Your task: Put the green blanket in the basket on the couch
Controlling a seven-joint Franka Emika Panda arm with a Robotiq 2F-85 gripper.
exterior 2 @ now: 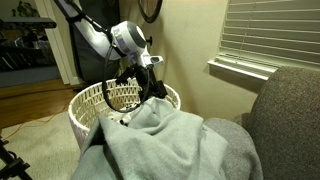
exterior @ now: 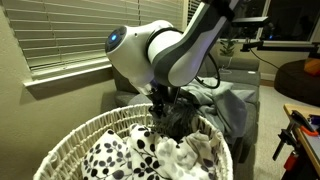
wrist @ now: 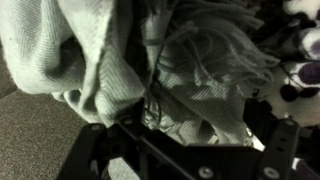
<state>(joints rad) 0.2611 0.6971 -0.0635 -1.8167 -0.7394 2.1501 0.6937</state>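
Reaching down from above, 1 Franka arm (exterior: 165, 50) is seen in both exterior views, its white joints bent so that the wrist points steeply down into the basket (exterior 2: 100, 100). The tool (exterior: 165, 108) is set low inside the rim, at the side of the basket nearest the couch (exterior 2: 290, 120).

In the wrist view the tool (wrist: 185, 125) is shown from behind. Its 2 dark fingers (wrist: 100, 150) are held apart, and rumpled cloth is gathered between and in front of them. Whether either finger touches the cloth cannot be told, since the picture is dark.

1 green blanket (exterior 2: 170, 140) is counted. In an exterior view its upper end is drawn up to the basket rim just beside the tool (exterior 2: 150, 88). The greater part is spread in loose folds outside the basket, over the couch seat toward the camera. In the wrist view a pale grey-green fold of the blanket (wrist: 80, 50) is hung at the left.

1 white cloth with black spots (exterior: 115, 155) is laid inside the basket (exterior: 70, 135), and a pale fringed cloth (wrist: 210, 70) is bunched next to it. 1 white wicker basket and 1 grey couch are counted. The basket stands on the carpeted floor. 1 window with slatted blinds (exterior 2: 270, 35) is seen on the wall behind.
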